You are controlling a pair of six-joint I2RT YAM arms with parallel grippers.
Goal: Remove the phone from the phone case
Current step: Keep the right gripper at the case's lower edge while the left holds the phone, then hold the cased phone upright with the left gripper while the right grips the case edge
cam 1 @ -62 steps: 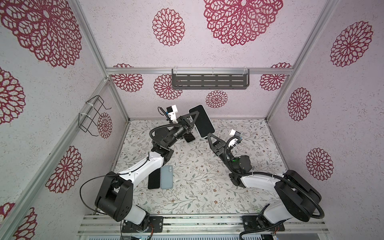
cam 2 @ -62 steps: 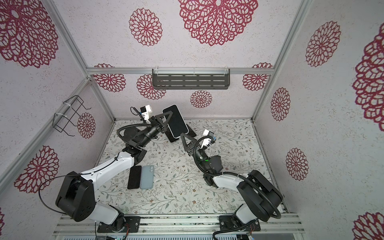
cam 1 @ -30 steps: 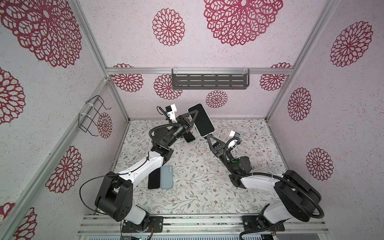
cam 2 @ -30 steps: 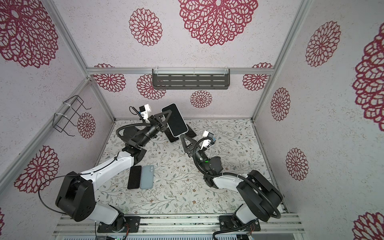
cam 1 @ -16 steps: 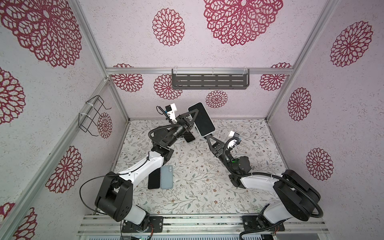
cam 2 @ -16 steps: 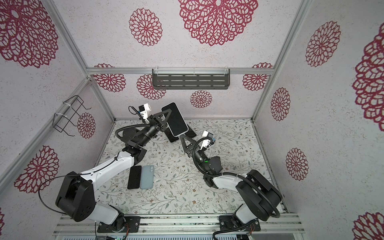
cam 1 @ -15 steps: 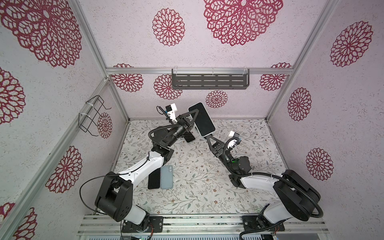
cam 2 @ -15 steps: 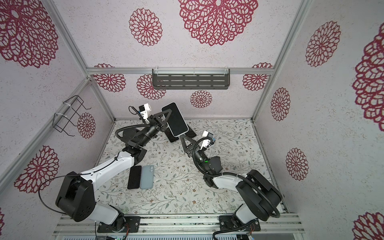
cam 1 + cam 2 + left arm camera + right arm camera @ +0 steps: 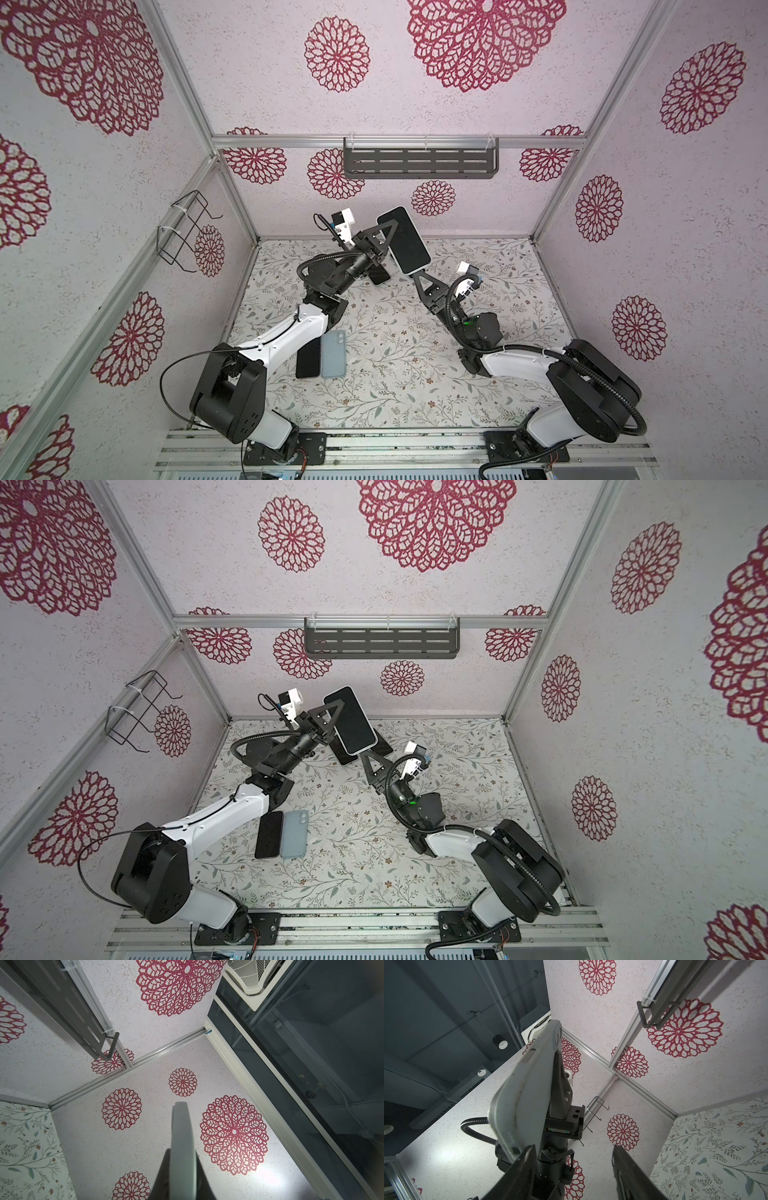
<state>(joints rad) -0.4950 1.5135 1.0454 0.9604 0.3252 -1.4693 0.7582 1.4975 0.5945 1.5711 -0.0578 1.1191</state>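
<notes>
Filling the lower half of both top views, the floral table (image 9: 395, 374) lies below the left gripper (image 9: 390, 235), clenched on the phone case (image 9: 525, 1088) that holds the phone (image 9: 405, 243) above frame centre, while the right gripper (image 9: 419, 277) stands released, one finger at the case's lower corner

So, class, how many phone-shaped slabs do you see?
5: cased phone in the left gripper; black slab and blue-grey slab side by side on the table; two dark slabs, partly hidden, under the cased phone.
</notes>
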